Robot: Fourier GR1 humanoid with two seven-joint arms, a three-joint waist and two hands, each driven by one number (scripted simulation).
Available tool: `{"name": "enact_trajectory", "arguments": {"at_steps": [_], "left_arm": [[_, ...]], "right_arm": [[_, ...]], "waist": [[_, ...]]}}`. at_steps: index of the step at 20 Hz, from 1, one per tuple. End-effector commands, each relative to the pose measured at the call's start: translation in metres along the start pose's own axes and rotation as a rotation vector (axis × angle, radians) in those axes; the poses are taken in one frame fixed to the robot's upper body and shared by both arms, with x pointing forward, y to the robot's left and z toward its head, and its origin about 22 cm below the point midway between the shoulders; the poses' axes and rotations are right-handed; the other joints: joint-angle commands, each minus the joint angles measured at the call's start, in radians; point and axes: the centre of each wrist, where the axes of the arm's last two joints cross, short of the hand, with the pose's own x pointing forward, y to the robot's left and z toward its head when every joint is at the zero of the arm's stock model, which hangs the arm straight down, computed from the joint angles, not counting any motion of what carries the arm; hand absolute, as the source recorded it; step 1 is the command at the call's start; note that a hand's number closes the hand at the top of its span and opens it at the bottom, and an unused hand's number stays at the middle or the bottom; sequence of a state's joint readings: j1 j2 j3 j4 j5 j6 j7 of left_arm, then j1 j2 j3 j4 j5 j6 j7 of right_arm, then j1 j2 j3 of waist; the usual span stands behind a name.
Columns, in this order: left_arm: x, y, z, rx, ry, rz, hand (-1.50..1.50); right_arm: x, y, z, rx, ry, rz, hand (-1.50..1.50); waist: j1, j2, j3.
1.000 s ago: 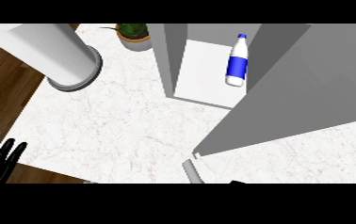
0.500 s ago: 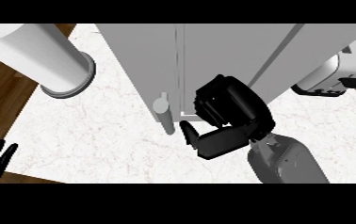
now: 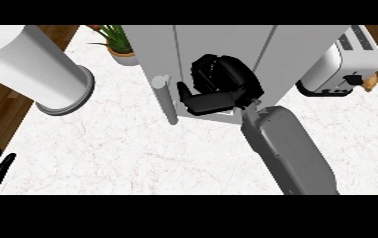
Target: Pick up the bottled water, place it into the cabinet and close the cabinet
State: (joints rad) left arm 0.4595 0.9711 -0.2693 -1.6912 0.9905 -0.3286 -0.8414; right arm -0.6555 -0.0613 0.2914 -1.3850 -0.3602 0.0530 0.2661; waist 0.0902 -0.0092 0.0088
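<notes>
At the far left, just above the lower edge of the view, a black sliver of the left robot hand point(image 3: 6, 163) shows — too little to tell how its fingers stand. To the left of the cabinet point(image 3: 221, 42) a large white cylinder point(image 3: 40, 72) stands on the marbled tabletop point(image 3: 125, 152), and just behind the cabinet's left corner sits a potted plant point(image 3: 118, 44).

The cabinet itself is the landmark: its single grey door looks swung shut, with a thin seam running down the front and a pale handle point(image 3: 164, 99) at the door's left edge. The right robot hand point(image 3: 218, 84) lies against the cabinet front just right of that handle, fingers bent over the panel and thumb jutting toward the handle; it grips nothing that can be seen, and seems to be pressing the door. The bottled water is nowhere in view — by my reading it sits inside the cabinet, behind the door.

So the step in hand is the last one, closing the cabinet, and it looks all but finished. The next move calls for a final push until the door sits flush, then a straight pull-back of the right robot hand so that it clears the handle without dragging the door open. To the right of the cabinet a white toaster point(image 3: 336, 67) stands on the tabletop.
</notes>
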Motion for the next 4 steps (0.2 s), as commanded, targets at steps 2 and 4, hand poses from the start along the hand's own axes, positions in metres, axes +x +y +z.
{"name": "enact_trajectory", "arguments": {"at_steps": [2,4], "left_arm": [[-0.005,-0.008,-0.001,-0.024,-0.045,0.04,-1.5],[-0.002,-0.014,0.007,-0.029,-0.02,0.032,-1.5]], "right_arm": [[0.014,-0.021,-0.043,-0.131,0.005,0.025,1.5],[-0.003,-0.026,-0.038,-0.136,0.004,0.043,1.5]], "waist": [[0.003,0.029,-0.01],[0.013,0.027,-0.008]]}}
